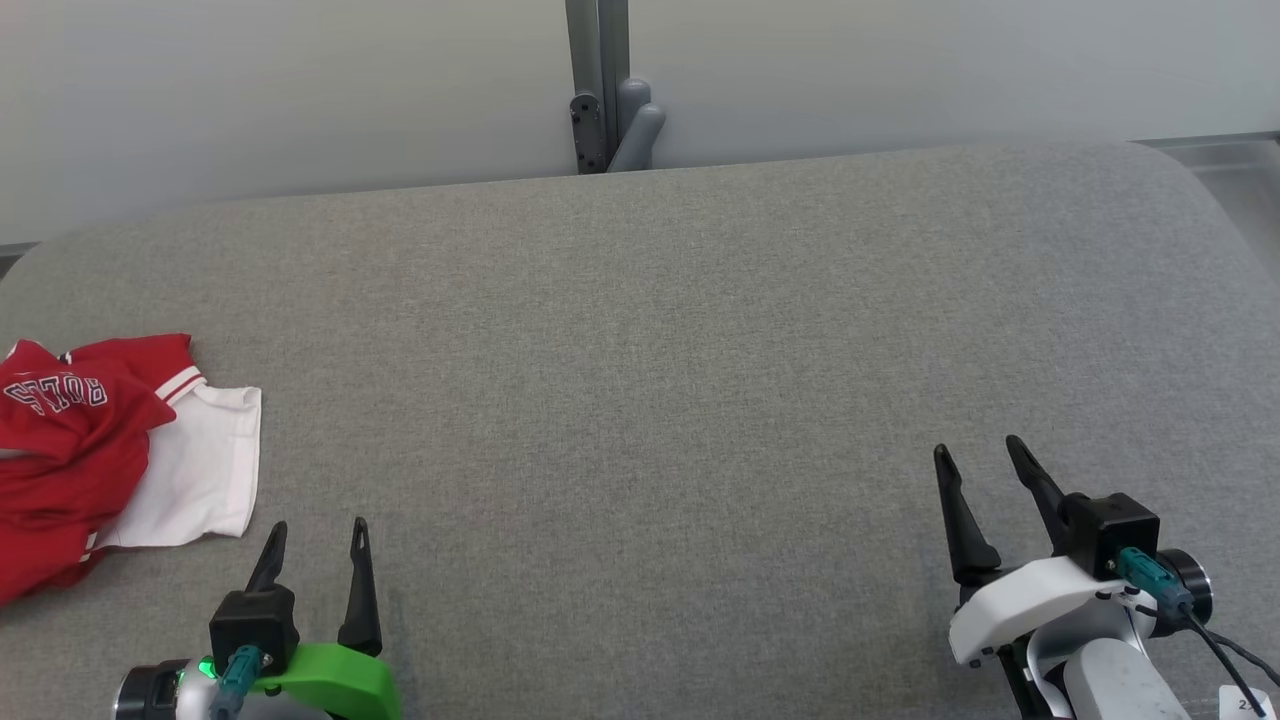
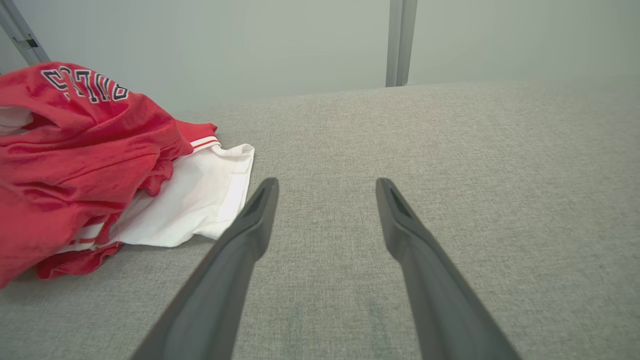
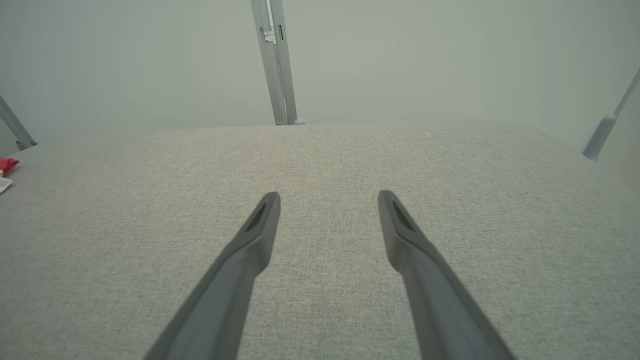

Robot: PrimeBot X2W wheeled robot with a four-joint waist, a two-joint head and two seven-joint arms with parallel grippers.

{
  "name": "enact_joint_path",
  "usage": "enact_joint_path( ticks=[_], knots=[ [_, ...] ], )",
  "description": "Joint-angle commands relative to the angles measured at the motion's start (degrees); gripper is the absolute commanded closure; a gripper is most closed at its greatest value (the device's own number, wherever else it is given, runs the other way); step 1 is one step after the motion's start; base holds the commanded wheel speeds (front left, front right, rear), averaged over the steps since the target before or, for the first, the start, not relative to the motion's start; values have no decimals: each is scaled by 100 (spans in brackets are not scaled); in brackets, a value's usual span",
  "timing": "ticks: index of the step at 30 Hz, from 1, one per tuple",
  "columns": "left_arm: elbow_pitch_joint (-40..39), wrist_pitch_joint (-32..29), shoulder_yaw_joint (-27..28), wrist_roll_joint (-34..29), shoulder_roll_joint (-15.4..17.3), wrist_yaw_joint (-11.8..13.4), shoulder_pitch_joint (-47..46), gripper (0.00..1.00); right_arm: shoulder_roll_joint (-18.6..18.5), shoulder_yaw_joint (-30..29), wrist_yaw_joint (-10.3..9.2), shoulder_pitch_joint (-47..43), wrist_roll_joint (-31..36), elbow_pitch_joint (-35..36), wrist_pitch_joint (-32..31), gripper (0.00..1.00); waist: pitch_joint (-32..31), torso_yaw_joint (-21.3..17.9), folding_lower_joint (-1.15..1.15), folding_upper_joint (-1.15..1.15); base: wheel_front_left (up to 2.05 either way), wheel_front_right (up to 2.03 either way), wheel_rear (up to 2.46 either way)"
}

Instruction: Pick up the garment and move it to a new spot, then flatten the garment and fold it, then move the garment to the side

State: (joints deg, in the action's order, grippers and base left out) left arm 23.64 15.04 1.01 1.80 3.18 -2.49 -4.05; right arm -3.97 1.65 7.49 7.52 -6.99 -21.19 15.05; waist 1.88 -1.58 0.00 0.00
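Observation:
A crumpled red garment [image 1: 70, 440] with white lettering and a white sleeve or panel [image 1: 200, 470] lies at the left edge of the grey padded table [image 1: 640, 380]. In the left wrist view the red garment [image 2: 75, 160] bunches up at the left, its white part reaching close to my left finger. My left gripper [image 1: 318, 528] hovers open just right of and below the garment, nothing between its fingers. My right gripper [image 1: 978, 448] stands open far to the right, empty. A sliver of the garment [image 3: 6, 167] shows at the right wrist view's left edge.
A grey metal post [image 1: 598, 85] with a bracket rises behind the table's far edge against a pale wall. The table's rounded corners curve away at the far left and far right. Grey fabric stretches wide between the two grippers.

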Motion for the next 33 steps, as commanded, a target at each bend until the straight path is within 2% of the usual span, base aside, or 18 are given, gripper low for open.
enact_joint_path(
  ticks=[1, 8, 13, 17, 19, 29, 33],
  knots=[
    [7, 20, 21, -20, 9, 33, 53, 0, 10, -29, 0, -36, 23, 20, 20, 0, 2, 5, 0, 0, 0, 0, 0],
    [19, 20, 41, 26, -2, 19, -13, 0, 35, -47, 0, -56, 31, 13, 20, 0, 37, 112, 0, 0, 0, 0, 0],
    [86, 13, 88, 125, -11, 45, -71, 0, 18, -36, 0, -121, 58, 60, 20, 0, 83, 496, 0, 0, 0, 0, 0],
    [168, 13, 120, 205, -17, 21, -75, 0, -12, 44, 0, -103, 28, 109, 20, 0, 127, 1009, 0, 0, 0, 0, 0],
    [199, 13, 163, 247, -16, 27, -44, 0, -12, 90, 0, -96, 30, 119, 20, 0, 132, 1143, 0, 0, 0, 0, 0],
    [427, 13, 288, 635, -21, -57, 78, 0, -64, 497, 0, -11, -9, -30, 20, 0, 193, 2768, 0, 0, 0, 0, 0],
    [480, 13, 284, 701, -24, -2, 143, 0, -83, 668, -1, 71, -48, -126, 20, 0, 242, 3218, 0, 0, 0, 0, 0]
  ],
)
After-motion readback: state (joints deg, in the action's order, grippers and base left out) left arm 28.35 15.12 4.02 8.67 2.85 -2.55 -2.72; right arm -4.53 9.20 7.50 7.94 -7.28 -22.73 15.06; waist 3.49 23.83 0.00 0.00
